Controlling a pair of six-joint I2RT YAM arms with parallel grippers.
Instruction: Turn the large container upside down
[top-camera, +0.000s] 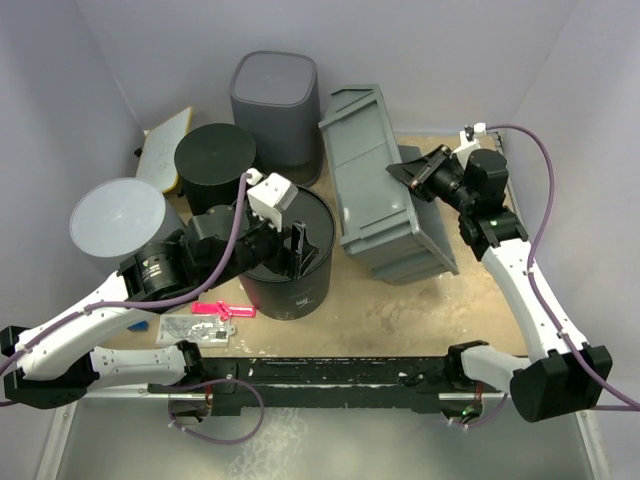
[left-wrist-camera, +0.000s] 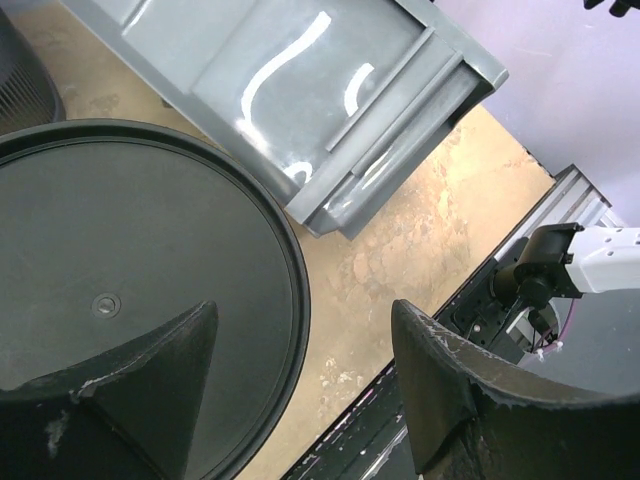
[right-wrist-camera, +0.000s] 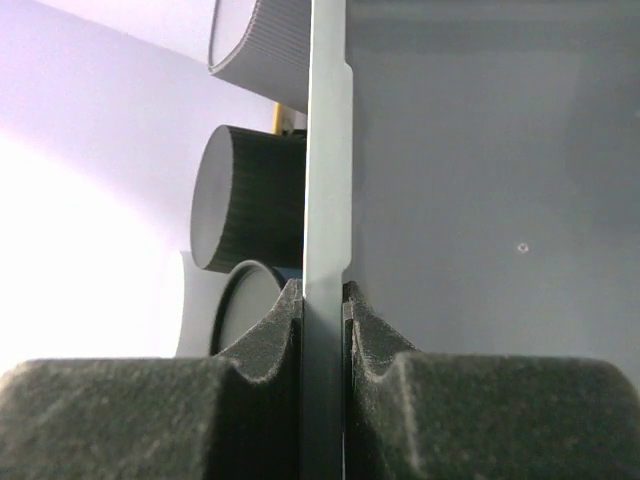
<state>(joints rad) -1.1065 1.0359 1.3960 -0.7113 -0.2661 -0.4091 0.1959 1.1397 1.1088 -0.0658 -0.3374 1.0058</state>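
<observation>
Pinching the grey bin (top-camera: 380, 190) by its wall with my right gripper (right-wrist-camera: 323, 300) to flip it; left gripper (left-wrist-camera: 300, 320) hangs wide.

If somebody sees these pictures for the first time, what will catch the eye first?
The big grey bin lies tipped at centre right, and the right pincer is clamped on its thin wall. The left pincer hangs open over a dark round container at centre.
</observation>
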